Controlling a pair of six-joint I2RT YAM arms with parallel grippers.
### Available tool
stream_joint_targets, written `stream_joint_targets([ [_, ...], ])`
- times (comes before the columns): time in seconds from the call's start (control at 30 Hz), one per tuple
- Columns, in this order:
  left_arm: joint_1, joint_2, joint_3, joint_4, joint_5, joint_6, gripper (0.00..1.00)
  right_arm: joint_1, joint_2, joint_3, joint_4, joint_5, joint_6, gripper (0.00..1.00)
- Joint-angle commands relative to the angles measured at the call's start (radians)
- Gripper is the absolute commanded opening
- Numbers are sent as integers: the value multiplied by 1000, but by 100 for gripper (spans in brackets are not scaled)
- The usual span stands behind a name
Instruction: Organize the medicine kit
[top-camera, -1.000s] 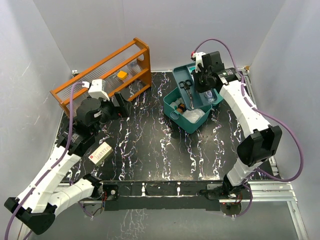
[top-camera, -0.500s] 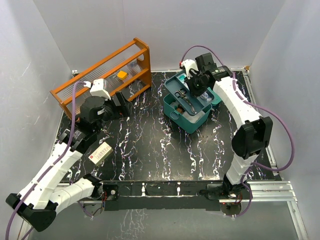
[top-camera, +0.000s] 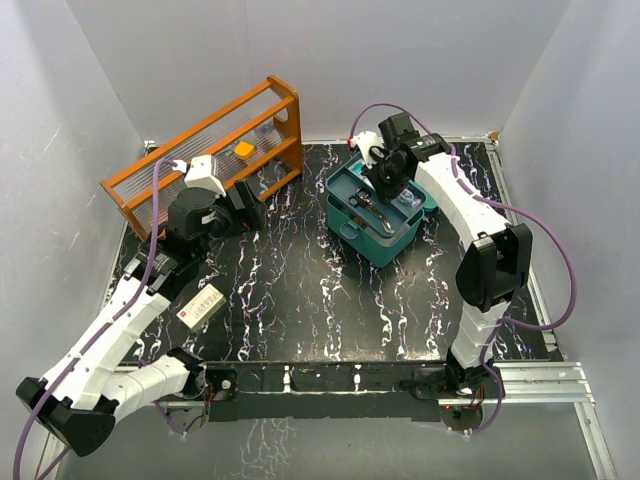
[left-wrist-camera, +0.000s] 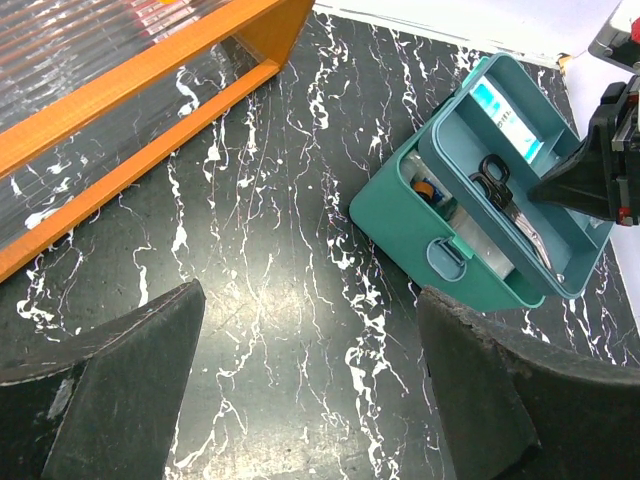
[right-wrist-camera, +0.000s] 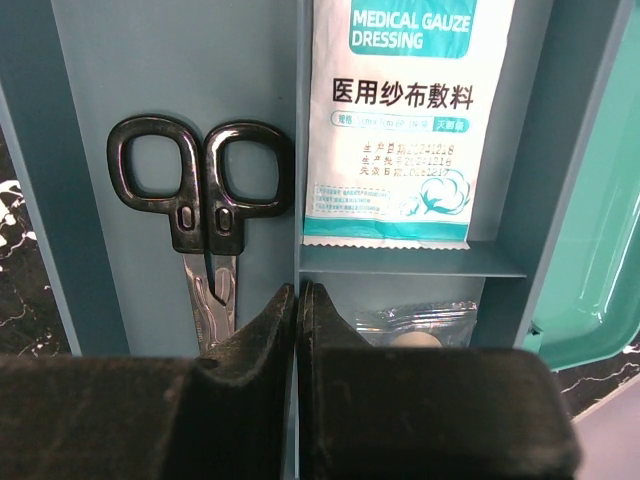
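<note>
The teal medicine kit (top-camera: 362, 238) stands open on the black marbled table, right of centre; it also shows in the left wrist view (left-wrist-camera: 398, 215). A blue-grey divided tray (top-camera: 343, 184) sits over its opening. The tray (right-wrist-camera: 130, 80) holds black-handled scissors (right-wrist-camera: 200, 200), a gauze dressing packet (right-wrist-camera: 400, 120) and a small clear packet (right-wrist-camera: 420, 325). My right gripper (right-wrist-camera: 298, 295) is shut on the tray's centre divider, above the kit (top-camera: 385, 182). My left gripper (left-wrist-camera: 320, 380) is open and empty, over bare table left of the kit (top-camera: 245, 205).
An orange wooden rack (top-camera: 210, 150) stands at the back left, close behind my left gripper. A small white box (top-camera: 200, 305) lies near the front left. The kit's teal lid (right-wrist-camera: 600, 250) lies open behind the tray. White walls enclose the table.
My right gripper has carried the divided tray from over the lid forward and left, onto the open kit. My left arm has barely moved.
</note>
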Motion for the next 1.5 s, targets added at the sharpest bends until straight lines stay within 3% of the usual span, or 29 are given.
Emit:
stream_joint_targets([
  [0.0, -1, -2, 19, 4, 0, -10, 86, 12, -13, 11, 47, 40, -28, 0],
  [1.47, 0, 6, -27, 20, 13, -36, 86, 3, 25, -46, 96, 31, -58, 0],
])
